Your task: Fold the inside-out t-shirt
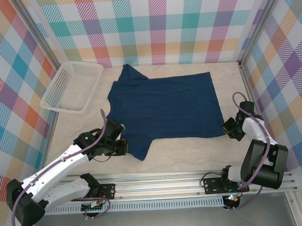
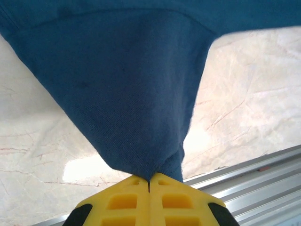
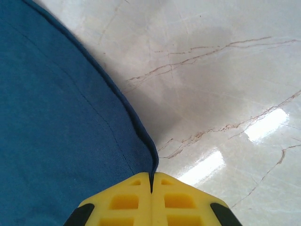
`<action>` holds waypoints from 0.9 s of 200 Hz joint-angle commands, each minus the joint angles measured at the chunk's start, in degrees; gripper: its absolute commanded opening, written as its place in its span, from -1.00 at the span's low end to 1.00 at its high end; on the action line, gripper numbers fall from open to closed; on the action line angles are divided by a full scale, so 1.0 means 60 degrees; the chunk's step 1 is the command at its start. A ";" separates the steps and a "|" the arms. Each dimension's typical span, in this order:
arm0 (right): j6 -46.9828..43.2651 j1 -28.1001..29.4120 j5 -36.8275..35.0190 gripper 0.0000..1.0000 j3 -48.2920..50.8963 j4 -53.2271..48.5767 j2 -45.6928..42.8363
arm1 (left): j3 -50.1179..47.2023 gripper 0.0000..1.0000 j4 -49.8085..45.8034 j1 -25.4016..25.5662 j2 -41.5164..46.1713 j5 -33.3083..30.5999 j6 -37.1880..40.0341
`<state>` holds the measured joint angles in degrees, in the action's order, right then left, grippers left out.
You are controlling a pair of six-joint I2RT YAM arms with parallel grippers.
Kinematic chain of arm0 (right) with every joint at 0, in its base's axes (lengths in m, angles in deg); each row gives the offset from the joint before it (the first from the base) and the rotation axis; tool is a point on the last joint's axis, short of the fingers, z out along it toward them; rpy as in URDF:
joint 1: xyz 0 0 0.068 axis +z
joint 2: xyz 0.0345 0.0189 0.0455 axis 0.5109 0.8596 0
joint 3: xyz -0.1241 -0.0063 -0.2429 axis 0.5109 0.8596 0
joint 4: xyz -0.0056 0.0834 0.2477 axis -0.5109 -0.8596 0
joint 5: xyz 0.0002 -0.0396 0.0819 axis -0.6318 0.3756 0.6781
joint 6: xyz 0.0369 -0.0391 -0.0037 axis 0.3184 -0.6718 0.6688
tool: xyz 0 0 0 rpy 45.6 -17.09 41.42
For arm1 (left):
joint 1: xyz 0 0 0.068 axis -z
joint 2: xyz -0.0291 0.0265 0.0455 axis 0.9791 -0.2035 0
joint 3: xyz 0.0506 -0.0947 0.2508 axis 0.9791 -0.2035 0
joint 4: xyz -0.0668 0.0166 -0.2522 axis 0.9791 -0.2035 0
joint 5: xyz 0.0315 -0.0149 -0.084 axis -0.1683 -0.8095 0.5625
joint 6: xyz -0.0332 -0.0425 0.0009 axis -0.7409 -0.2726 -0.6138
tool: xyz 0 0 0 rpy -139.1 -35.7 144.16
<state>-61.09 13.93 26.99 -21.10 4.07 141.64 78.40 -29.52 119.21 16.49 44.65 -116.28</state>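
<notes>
The t-shirt lies mostly flat in the middle of the top view. The left gripper is pinched tight on its lower-left sleeve. The right gripper is pinched tight on the lower-right corner. Next, I think, both must lift together and fold it over.

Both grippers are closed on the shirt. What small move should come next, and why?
Probably lift both slightly together. The left gripper pinches the near sleeve and the right gripper pinches the hem corner, while the rest of the t-shirt lies flat on the table; raising frees the near edge.
</notes>
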 commanded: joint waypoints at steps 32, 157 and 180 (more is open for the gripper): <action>0.0022 0.0075 0.0886 -0.90 -0.1300 0.0142 0.0566 | 0.1465 -1.00 0.0489 -0.1635 -0.0842 0.0298 0.1115; 0.0285 0.0646 0.1320 -0.83 -0.5202 0.0941 0.4494 | 0.6080 -1.00 0.1327 -0.4224 -0.6075 0.0713 0.2153; 0.0326 0.0723 0.1300 -0.83 -0.5804 0.0887 0.5139 | 0.6682 -1.00 0.1368 -0.4474 -0.6861 0.0920 0.2216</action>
<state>-59.95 17.65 34.26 -52.05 8.96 169.42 114.49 -21.76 94.03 -21.01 48.02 -104.87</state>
